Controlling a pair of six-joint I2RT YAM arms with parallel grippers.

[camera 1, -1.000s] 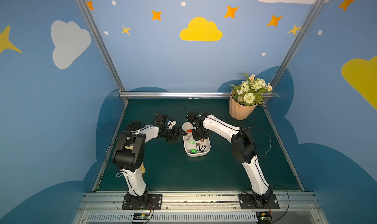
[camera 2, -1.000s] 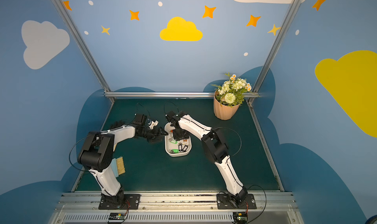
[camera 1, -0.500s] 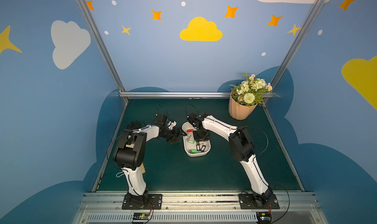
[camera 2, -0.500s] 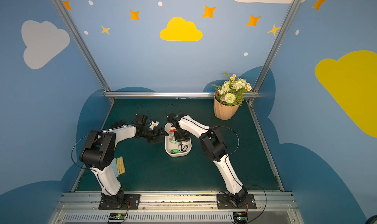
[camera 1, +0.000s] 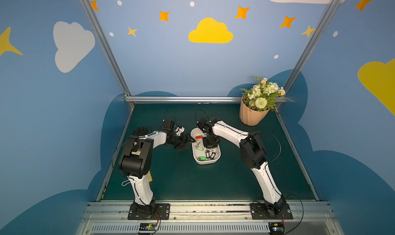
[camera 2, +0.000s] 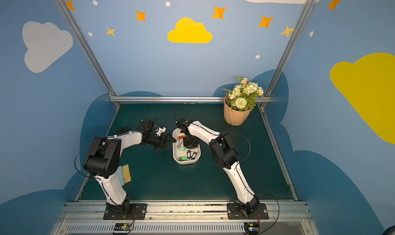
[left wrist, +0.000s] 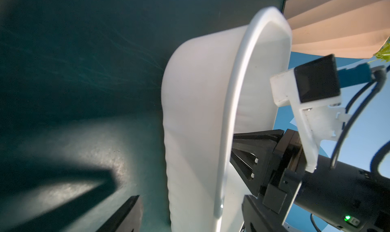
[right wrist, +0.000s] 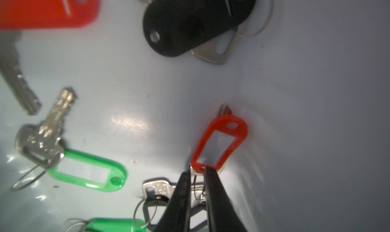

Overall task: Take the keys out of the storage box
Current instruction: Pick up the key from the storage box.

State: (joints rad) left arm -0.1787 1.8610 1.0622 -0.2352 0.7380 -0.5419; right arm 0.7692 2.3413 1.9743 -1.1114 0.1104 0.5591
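A: Right gripper (right wrist: 196, 172), state?

B: Inside the storage box (right wrist: 306, 83), aimed at its floor. Fingers (right wrist: 181, 199) almost together, with a slim gap and a ring wire (right wrist: 198, 190) running through it. The tips meet the near end of the red-tagged key (right wrist: 219, 144). I cannot tell whether they actually bite.

A: Which way does that tag lie?

B: Long axis nearly in line with the fingers. The holed end points away from them, and a bit of key metal shows past it.

A: The other keys (camera 1: 201, 158)?

B: All in the box. A green-tagged key (right wrist: 88, 174) lies crosswise to the red one. In both top views two black tags (camera 1: 210, 154) (camera 2: 191, 154) sit side by side toward the box's near end.

A: Left gripper (camera 1: 188, 141)?

B: Jaws apart, astride the box's long wall on its own side. One fingertip is over the rim, the other outside and clear of the wall.

A: Box axis?

B: Long axis runs far-to-near on the green mat (camera 1: 192, 180), with the near end (camera 1: 206, 162) skewed toward the right arm. Flower pot (camera 1: 252, 116) is well apart, in the far right corner.
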